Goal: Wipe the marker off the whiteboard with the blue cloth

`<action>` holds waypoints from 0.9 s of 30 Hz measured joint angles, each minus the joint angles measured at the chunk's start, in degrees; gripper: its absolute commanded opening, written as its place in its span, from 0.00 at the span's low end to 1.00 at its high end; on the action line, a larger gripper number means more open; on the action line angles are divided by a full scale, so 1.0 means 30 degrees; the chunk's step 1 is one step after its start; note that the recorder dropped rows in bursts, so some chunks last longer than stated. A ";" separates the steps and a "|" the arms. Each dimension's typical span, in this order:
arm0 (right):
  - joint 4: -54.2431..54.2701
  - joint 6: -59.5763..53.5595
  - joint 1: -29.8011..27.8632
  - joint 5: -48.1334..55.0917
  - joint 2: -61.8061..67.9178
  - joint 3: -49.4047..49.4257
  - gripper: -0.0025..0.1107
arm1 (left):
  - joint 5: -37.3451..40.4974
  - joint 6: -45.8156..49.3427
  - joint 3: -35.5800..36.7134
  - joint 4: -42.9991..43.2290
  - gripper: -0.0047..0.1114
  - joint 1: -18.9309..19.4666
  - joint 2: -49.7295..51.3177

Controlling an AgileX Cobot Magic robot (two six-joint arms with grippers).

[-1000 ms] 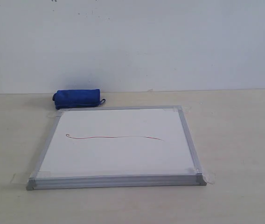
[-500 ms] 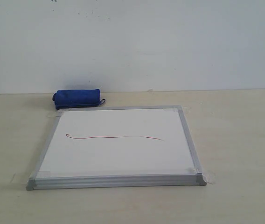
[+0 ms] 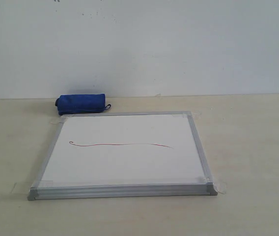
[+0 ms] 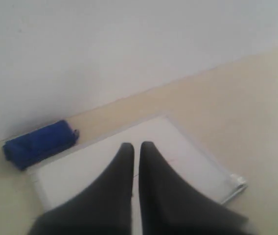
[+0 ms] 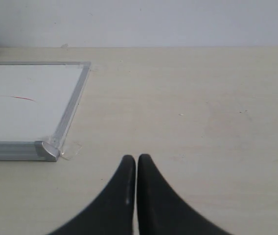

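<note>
Exterior view: beige counter (image 3: 247,147) against a plain white wall; neither arm shows in it.
Whiteboard (image 3: 125,164): lies flat on the counter, silver frame, grey corner caps, clear tape tabs at the corners.
Left hand (image 4: 137,145): fingers closed together, holding nothing; its wrist view looks out over the board toward the cloth.
Right hand (image 5: 133,157): fingers closed together, holding nothing; over bare counter, off the board's near right corner.
Blue cloth (image 3: 80,103): rolled bundle on the counter at the foot of the wall, just beyond the board's far left corner; untouched.
Marker line (image 3: 120,144): thin dark red wavy stroke across the middle of the board, small hook at its left end; whole, unsmudged.
Change: none to be seen over the last second; board, cloth and line lie as they did.
Meaning for the task: wiping not begun; the cloth must first be fetched, probably by the left hand, which would need to open.
</note>
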 measured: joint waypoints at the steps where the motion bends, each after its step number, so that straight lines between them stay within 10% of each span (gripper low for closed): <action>1: 0.0000 0.0000 0.0000 0.0000 0.0000 0.0000 0.03 | 0.0109 0.0340 -0.0687 0.0754 0.07 0.0000 0.1076; 9: 0.0000 0.0000 0.0000 0.0000 0.0000 0.0000 0.03 | -0.0790 0.2214 -0.5223 0.4811 0.07 0.0000 0.9850; 19: 0.0000 0.0000 0.0000 0.0000 0.0000 0.0000 0.03 | 0.5756 -0.1709 -2.4623 1.2625 0.07 -0.1807 2.5245; 27: 0.0000 0.0000 0.0000 0.0000 0.0000 0.0000 0.03 | 0.3965 0.0238 -2.6906 1.3080 0.08 -0.2622 2.9761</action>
